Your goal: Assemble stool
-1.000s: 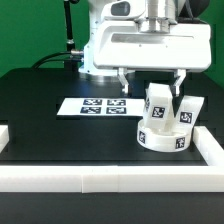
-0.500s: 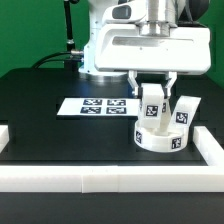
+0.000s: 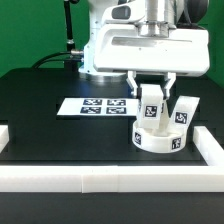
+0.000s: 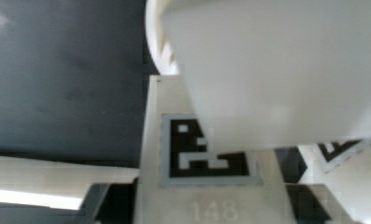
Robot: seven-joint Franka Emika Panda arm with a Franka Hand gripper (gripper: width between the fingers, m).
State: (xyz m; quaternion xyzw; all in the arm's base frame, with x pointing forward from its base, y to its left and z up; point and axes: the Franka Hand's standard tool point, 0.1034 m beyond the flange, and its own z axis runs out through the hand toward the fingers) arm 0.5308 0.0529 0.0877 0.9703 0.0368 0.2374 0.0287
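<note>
Over seat (image 3: 160,138), jaws clamped on leg (image 3: 151,104)

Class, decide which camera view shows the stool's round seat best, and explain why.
The exterior view: the seat appears whole, a tagged disc with legs standing in it. The wrist view fills with a blurred leg close up; no seat is recognisable there.

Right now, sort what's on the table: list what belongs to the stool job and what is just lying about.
Part of the job:
- round seat
- leg upright on the seat, gripper shut on it
- second leg standing on the seat

Just lying about:
- marker board
- white border rails
</note>
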